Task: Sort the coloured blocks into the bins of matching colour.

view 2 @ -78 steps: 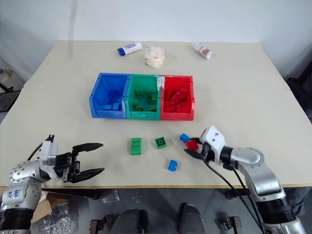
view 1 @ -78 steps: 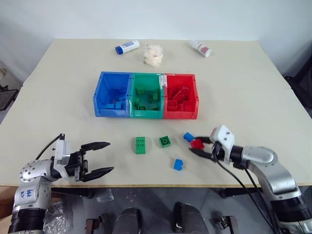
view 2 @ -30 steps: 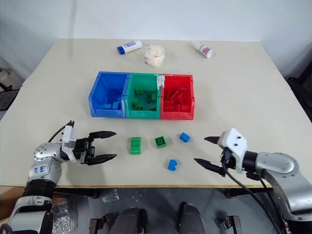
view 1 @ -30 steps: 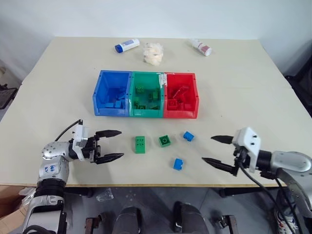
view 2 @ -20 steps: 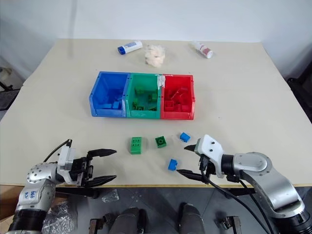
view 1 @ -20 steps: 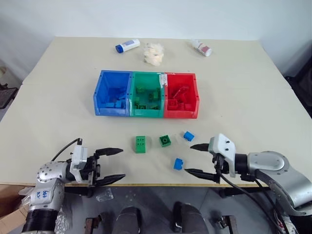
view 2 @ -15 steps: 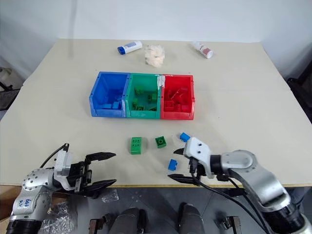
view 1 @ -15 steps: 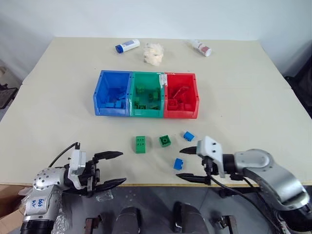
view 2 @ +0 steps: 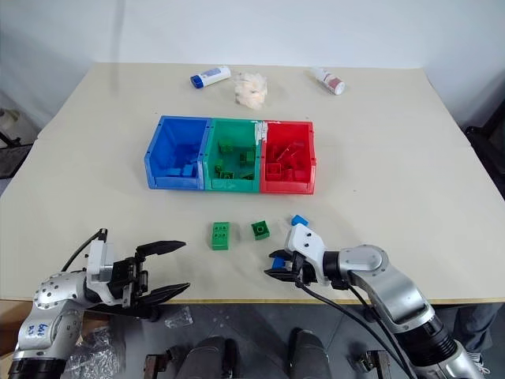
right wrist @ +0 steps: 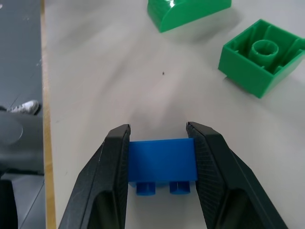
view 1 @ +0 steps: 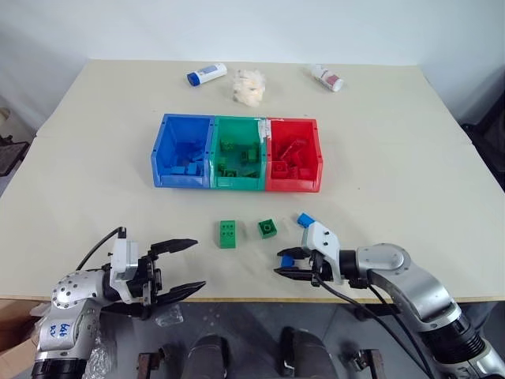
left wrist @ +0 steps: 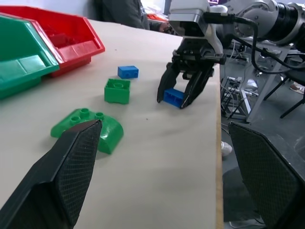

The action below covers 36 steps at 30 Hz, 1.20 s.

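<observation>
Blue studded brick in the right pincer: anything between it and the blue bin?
Yes. The small blue studded plastic brick sits between the right pincer's fingers near the table's front edge. Two green plastic bricks, a long one and a square one, lie roughly between it and the blue rectangular plastic bin; lifting over should clear them.
</observation>
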{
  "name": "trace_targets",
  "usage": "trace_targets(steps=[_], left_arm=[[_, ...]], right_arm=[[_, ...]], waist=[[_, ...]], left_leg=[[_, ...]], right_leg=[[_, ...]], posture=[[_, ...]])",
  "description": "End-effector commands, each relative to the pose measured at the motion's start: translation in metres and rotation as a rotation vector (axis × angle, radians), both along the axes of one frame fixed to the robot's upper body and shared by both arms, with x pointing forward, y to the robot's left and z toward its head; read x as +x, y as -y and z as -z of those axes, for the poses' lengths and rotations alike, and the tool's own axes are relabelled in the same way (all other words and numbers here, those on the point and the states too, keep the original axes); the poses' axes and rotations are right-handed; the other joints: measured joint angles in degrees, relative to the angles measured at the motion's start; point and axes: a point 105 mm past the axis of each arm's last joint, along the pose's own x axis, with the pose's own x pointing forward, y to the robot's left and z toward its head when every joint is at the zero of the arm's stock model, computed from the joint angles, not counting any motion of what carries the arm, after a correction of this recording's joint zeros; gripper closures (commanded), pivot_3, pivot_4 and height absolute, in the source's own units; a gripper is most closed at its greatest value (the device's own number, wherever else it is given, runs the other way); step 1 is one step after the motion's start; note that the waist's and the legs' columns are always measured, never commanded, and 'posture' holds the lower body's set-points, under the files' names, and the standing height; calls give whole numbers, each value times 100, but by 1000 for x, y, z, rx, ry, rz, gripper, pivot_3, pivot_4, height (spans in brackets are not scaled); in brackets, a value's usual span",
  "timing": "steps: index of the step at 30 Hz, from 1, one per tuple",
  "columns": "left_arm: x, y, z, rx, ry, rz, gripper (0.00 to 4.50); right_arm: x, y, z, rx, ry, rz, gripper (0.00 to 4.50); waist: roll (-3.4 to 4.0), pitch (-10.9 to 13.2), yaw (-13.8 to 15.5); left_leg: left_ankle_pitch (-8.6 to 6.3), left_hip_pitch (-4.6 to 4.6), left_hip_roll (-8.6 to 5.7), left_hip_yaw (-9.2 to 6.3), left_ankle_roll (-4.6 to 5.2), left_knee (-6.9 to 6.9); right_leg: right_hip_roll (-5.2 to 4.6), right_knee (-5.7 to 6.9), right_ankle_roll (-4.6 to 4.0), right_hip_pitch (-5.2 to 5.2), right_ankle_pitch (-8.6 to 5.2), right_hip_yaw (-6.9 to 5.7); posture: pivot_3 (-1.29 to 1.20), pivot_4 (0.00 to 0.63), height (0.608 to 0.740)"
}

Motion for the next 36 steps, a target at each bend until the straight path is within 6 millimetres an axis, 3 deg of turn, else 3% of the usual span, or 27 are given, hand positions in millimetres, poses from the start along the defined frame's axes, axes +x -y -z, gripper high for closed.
trace_targets(steps=[1,18,25,36], left_arm=[[5,4,-1,-11,23,14,0],[28,8,1,-13,47,57,0],[36,1,-1,13,70,29,0],[36,-7,-8,28,101,-16,0]], right_arm=[[3,5,-4,15,41,44,3047],[36,-24,-62,216,221,181,3047],[53,-52,-85,287,263,165,3047],[89,-114,-116,359,338,96,3047]], waist=[[0,0,3],[0,0,-15],[0,0,-27],[0,0,-169]], left_leg=[[0,0,0,0,0,0],[0,-1,0,3,-1,-1],[0,-1,0,7,-1,-1],[1,-2,1,10,-3,-2]], right_leg=[[0,1,0,1,0,0],[2,6,0,-7,0,2],[3,13,0,-9,0,4],[3,18,0,-14,0,5]], posture=[[0,150,740],[0,150,740],[0,150,740],[0,150,740]])
